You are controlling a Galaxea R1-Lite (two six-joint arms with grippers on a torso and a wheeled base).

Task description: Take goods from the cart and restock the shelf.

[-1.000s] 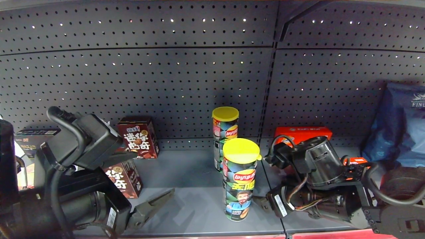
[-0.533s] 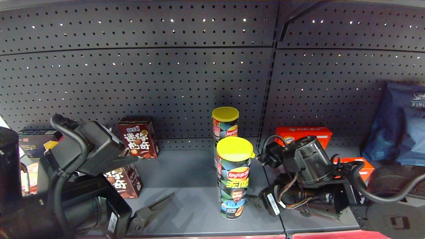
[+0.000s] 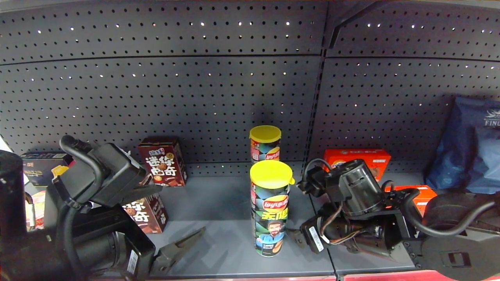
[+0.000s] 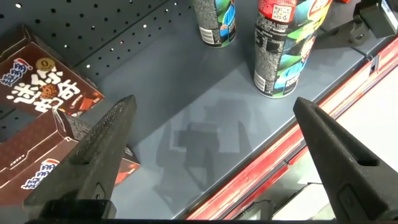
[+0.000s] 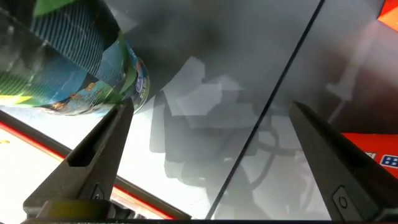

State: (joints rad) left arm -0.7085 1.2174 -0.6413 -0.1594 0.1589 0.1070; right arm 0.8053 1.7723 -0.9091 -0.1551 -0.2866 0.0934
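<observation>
Front can (image 3: 270, 207) stands upright at lower centre of the head view, on the grey shelf (image 3: 222, 218), near its front edge. Rear can (image 3: 265, 143) stands upright directly behind it, by the pegboard. The front one hides the rear one's lower half. Brown boxes (image 3: 162, 160) sit left of centre, orange boxes (image 3: 356, 156) right of centre, blue bag (image 3: 474, 152) at the far right edge.

Right pincer (image 5: 211, 109): fingers spread wide, nothing between them. It lies low at lower right of the head view, one finger tip just beside the front can's base — whether it touches, cannot tell.

Left pincer (image 4: 214, 102): also spread wide and empty, low at lower left of the head view, well apart from both cans.

Handling, judged: the can looks like a thin card tube with a glossy wrap — probably light, stiff enough for a moderate squeeze, dented by a hard one. Surface likely slippery. It is tall and narrow, so a knock near the top could topple it into the rear can. Yellow lid (image 3: 271, 174) looks like a snap-on cap, likely to pop off if gripped there. Best hold: mid-body, fingers on opposite sides, below the lid
</observation>
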